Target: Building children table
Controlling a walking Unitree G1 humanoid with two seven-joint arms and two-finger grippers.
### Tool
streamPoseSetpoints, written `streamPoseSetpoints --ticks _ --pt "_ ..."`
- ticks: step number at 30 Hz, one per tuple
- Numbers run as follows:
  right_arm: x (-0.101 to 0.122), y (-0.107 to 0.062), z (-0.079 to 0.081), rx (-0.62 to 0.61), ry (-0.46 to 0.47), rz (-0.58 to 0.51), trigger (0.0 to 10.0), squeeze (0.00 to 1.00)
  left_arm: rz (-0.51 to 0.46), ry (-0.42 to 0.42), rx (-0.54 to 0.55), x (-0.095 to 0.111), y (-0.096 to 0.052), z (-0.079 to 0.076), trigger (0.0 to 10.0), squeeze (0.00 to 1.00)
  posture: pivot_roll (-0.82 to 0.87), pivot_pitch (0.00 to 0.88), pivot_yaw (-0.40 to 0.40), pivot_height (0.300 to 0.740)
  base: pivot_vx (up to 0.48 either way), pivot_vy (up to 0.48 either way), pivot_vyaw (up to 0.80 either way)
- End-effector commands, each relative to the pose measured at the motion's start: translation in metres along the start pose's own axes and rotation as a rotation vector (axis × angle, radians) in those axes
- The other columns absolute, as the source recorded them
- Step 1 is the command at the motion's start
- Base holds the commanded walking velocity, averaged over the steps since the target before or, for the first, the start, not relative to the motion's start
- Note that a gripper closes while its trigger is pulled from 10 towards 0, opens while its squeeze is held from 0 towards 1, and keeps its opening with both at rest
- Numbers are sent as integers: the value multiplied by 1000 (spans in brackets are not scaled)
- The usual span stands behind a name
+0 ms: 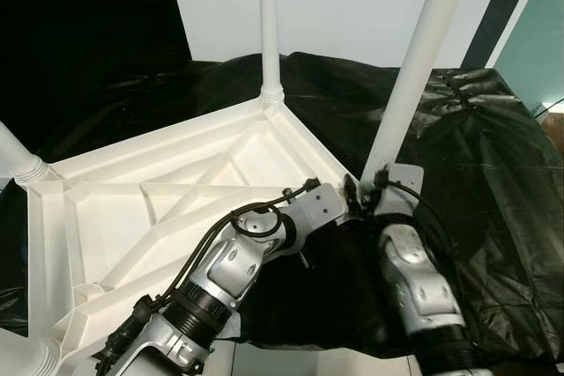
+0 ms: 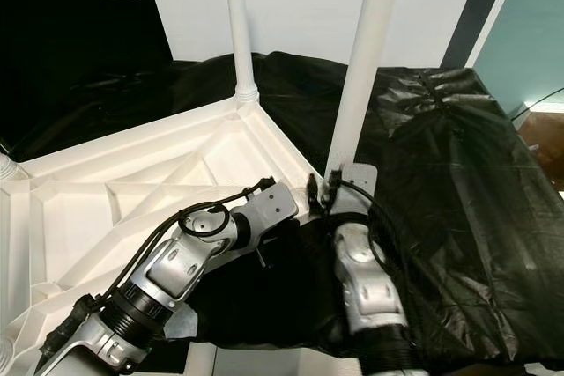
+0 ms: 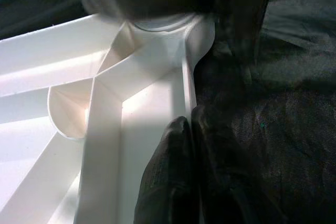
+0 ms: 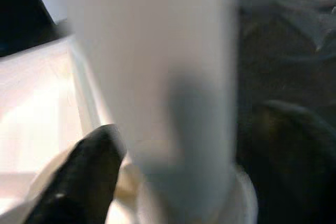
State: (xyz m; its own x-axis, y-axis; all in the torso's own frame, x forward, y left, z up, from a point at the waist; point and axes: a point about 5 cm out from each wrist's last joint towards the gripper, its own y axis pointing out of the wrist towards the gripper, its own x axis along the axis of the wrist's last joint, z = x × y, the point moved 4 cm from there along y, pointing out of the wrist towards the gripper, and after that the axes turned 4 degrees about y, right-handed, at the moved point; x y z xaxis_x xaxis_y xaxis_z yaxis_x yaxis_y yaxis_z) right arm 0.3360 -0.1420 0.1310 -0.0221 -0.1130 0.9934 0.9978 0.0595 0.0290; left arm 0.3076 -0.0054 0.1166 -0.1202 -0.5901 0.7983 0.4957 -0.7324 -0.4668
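Observation:
The white table top (image 1: 176,191) lies upside down on black cloth, its ribbed underside facing up. A white leg (image 1: 414,68) rises tilted from its near right corner. My right gripper (image 1: 374,184) is open around that leg just above the socket; the right wrist view has the leg (image 4: 157,66) between my two black fingers (image 4: 84,177). My left gripper (image 1: 339,195) is shut on the table top's rim (image 3: 189,87) right beside that corner, one finger (image 3: 168,177) inside the rim wall and the other outside on the cloth.
Another leg (image 1: 270,24) stands upright in the far corner, and a third (image 1: 18,160) rises at the left edge. The crumpled black cloth (image 1: 476,173) covers the surface to the right. A white wall and a dark doorway stand behind.

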Motion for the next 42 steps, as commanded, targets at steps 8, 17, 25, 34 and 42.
streamPoseSetpoints --ticks 8,17,25,34,42 --pt "11 -8 -18 267 -33 -19 10000 0 6 10 31 -1 -2 5 10000 0 -59 0 0 740 0 0 0" --pt "20 12 -16 570 -86 70 10000 0 7 14 44 0 -2 10 10000 0 -44 0 -8 740 0 0 0" --pt "16 26 -1 740 -117 146 10000 0 10 14 56 -1 -2 12 10000 0 -30 0 -13 740 0 0 0" --pt "8 28 7 852 -176 203 0 0 11 9 65 -1 -2 13 10000 0 -24 0 -17 740 0 0 0" --pt "3 23 -5 842 -168 222 0 0 9 9 56 -1 -2 11 10000 0 -40 0 -7 740 0 0 0"
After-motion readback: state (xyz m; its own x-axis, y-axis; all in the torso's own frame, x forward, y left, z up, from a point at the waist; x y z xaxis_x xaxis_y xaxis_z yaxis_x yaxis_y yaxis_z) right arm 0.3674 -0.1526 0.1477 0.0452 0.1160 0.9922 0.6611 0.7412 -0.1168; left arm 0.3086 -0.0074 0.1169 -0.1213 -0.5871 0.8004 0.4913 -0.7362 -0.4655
